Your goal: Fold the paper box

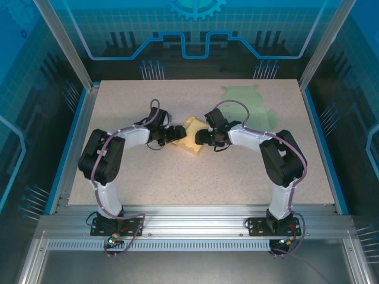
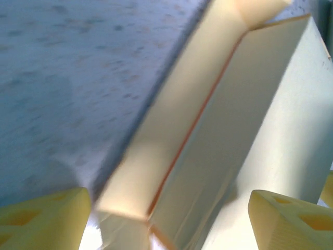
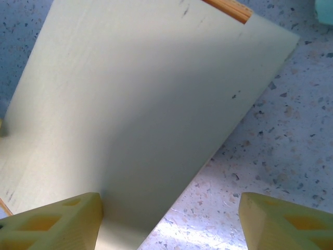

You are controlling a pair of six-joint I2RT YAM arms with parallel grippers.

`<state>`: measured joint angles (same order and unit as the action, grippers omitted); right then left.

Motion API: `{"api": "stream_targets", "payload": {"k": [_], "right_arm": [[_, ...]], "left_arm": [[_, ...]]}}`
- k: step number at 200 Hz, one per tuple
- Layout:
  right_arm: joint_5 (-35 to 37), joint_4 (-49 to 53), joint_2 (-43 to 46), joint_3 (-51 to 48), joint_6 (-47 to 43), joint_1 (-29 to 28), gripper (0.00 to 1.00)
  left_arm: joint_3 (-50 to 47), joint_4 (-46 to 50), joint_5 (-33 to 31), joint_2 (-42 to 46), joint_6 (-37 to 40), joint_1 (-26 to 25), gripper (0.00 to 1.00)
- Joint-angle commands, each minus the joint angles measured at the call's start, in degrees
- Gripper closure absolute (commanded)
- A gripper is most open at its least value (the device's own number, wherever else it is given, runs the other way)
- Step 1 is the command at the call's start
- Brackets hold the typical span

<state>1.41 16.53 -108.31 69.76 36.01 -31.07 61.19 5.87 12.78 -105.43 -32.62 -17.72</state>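
The paper box, pale yellow and partly folded, sits mid-bench. The left end effector and right end effector flank it, both released, each with jaws spread around a box panel. Green sheets lie beyond the box to its right, well apart.

the paper box is made of thin card, smooth and matt, pale yellow, with a brown raw edge. the desk is finished in a speckled, stone-like matt laminate. the fingers of the right pincer are moulded in matt yellow plastic. the frame rail is formed of brushed metal.
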Motion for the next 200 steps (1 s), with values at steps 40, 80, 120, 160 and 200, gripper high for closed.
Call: {"api": "stream_targets", "payload": {"k": [40,80,120,160,200], "right_arm": [[0.76,3.07,-2.91,-1.56,-0.32,0.18,0.31],[0.34,3.11,-3.42,-0.94,-0.59,-0.12,0.32],[0.42,3.15,-3.23,-0.83,-0.68,-0.33,0.32],[-0.09,2.71,-3.51,-0.87,-0.68,-0.40,0.32],[-0.79,2.33,-4.06,-0.50,-0.68,-0.40,0.32]], "left_arm": [[-11.43,-8.10,-6.32,8.33,-13.37,0.77,0.32],[-12.37,-13.10,-3.89,5.12,-17.47,0.08,0.41],[-11.19,-16.33,-1.45,1.18,-19.46,-0.19,0.52],[-11.16,-17.97,-0.43,0.20,-20.39,-0.92,0.64],[-11.34,-19.93,1.06,0.44,-21.90,-1.47,0.64]]}}
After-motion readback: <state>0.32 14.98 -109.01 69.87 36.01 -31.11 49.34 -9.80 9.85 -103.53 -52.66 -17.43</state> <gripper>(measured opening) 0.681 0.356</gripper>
